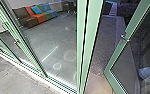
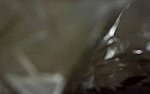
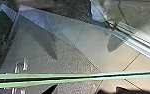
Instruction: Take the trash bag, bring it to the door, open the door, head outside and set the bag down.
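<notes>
Green door post, one, upright, close before us: our landmark in the head view. Right of the post, one framed glass door leaf, set at an angle, fitted with a metal handle. Between post and leaf, a strip of speckled ground. Left of the post, glazing, and behind it a row of coloured seats. Status, in our judgement: the door is reached and appears open; whether we stand inside or out we cannot tell.

Left wrist view: dark, glossy, crumpled plastic, one mass, very near; we take it for the trash bag. Its place relative to the post we cannot fix. Pick-up and carrying to the door look done, setting down looks not yet done. Left claw: wide or narrow, we cannot tell; we judge it bears the bag, though the grip itself is hidden.

Right wrist view: a green frame strip, perhaps the post or the leaf edge, we cannot say which; past it, gravel and paving. Right claw: setting and any contact with the frame, we cannot tell. Outstanding, as we read it: getting fully clear of the doorway, if we are not, and lowering the bag.
</notes>
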